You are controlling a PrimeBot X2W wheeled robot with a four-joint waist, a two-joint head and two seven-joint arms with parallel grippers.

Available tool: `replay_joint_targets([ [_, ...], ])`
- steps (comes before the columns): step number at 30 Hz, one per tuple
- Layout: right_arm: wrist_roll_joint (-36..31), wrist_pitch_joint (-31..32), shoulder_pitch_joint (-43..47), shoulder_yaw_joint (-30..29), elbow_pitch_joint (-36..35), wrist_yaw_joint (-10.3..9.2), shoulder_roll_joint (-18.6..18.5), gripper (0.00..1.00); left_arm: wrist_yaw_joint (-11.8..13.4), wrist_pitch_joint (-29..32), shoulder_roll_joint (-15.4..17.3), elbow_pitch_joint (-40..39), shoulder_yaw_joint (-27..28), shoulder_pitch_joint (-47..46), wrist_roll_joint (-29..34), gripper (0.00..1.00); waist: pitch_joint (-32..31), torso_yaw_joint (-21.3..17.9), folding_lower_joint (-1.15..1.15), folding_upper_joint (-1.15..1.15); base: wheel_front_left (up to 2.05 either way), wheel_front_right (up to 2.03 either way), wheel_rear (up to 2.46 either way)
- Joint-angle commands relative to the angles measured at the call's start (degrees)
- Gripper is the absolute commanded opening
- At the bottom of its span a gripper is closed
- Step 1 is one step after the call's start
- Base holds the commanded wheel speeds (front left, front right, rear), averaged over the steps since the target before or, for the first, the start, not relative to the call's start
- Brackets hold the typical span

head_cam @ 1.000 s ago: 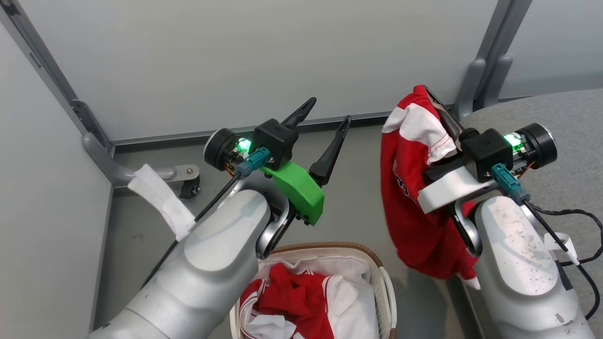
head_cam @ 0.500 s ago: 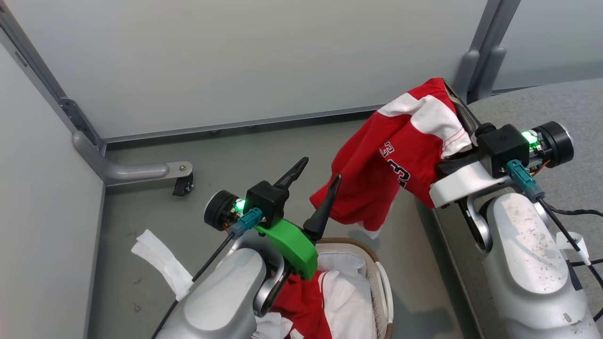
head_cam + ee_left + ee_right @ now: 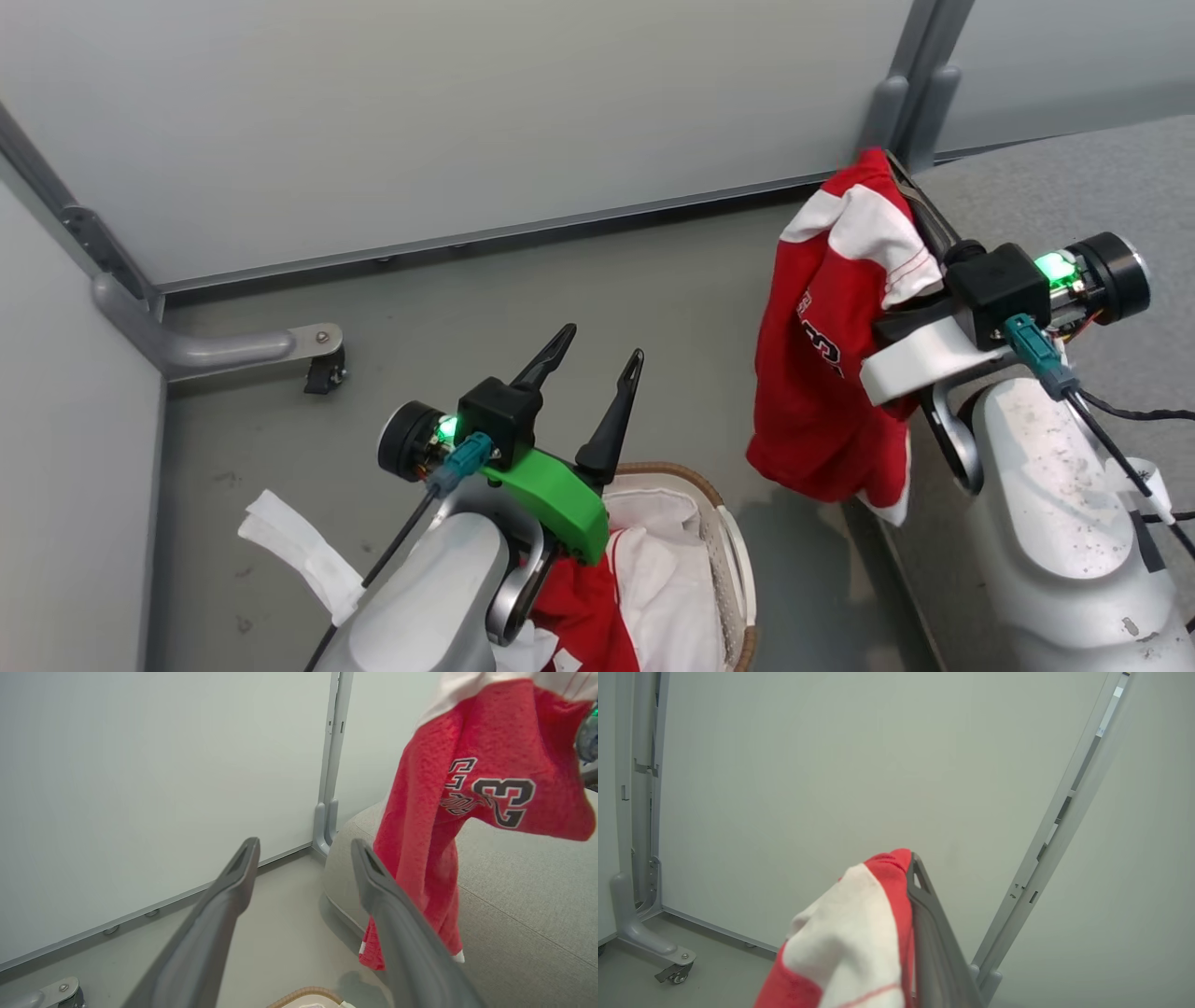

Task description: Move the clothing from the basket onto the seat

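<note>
Since half a second ago the jersey has swung in from its sideways flare and hangs straight from the right gripper. Its jaws are clenched on the top fold, held high, probably so the hem clears the edge of the sofa just beside it. More clothing lies in the basket. Above it the left gripper hovers, jaws spread and empty, likely ready for the next piece.
</note>
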Motion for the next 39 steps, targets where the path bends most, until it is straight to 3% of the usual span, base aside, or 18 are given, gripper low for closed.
replay_joint_targets([
  [1,-0.27,-0.26,-0.66,-0.49,-0.48,-0.06,-0.87,0.00,-0.12,0.04,0.15,-0.51,0.37,1.10,1.03,1.00,0.50,-2.88,0.00,0.00,0.00,0.00,0.00],
  [13,0.41,-0.26,-2.27,-2.64,-1.55,-0.07,-3.98,0.00,-0.79,0.03,0.19,-2.52,1.03,2.55,3.28,1.00,3.54,-16.56,0.00,0.00,0.00,0.00,0.00],
  [21,1.51,-0.26,-3.94,-3.08,-1.89,-0.07,-3.88,0.00,-0.91,0.03,0.22,-2.58,1.15,1.62,5.55,1.00,7.06,-22.65,0.00,0.00,0.00,0.00,0.00],
  [33,1.47,-0.26,-11.10,-3.33,-0.10,-0.07,-5.61,0.00,-2.18,0.04,0.54,-2.76,3.28,-0.67,10.30,1.00,14.44,-23.25,0.00,0.00,0.00,0.00,0.00],
  [39,2.77,-0.26,-22.50,-8.86,1.49,-0.08,-11.54,0.00,-2.66,0.03,1.40,-3.31,4.65,-2.83,12.67,1.00,20.05,-20.14,0.00,0.00,0.00,0.00,0.00],
])
